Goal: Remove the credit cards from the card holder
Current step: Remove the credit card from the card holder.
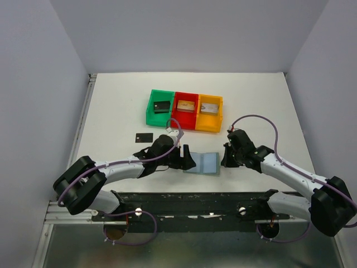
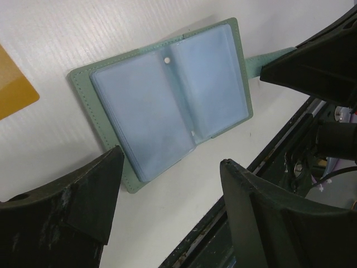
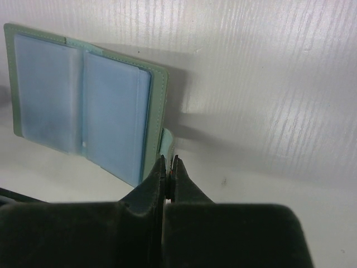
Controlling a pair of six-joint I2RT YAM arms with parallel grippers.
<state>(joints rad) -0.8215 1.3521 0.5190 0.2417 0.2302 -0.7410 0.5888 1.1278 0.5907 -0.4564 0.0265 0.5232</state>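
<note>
Right up against the lens in the right wrist view are the fingers (image 3: 148,192) of the right claw (image 3: 169,163), squeezed together on the little closing tab (image 3: 166,139) of the card holder (image 3: 83,106), so that claw's got hold of the holder. The holder is spread open on the table (image 1: 111,111), just left of the right claw and straight ahead of the left claw (image 2: 172,159). It's got a pale grey-green cover with a stitched edge, clear light-blue sleeves inside, and a white dot (image 2: 167,59) by the spine. Its long axis runs from one claw to the other, spine crossways, tab end at the right claw.

Left claw is spread wide around the holder's near edge; can't tell if it touches. Both arms come in low from the outer corners, wrists tipped down.

Out past the claws: green bin (image 1: 159,120) with a black card (image 1: 162,106), red bin (image 1: 184,123) with a tan card (image 1: 186,106), yellow bin (image 1: 209,126) with a silvery card (image 1: 210,107). A second black card (image 1: 143,137) lies on the table beyond the left claw.
</note>
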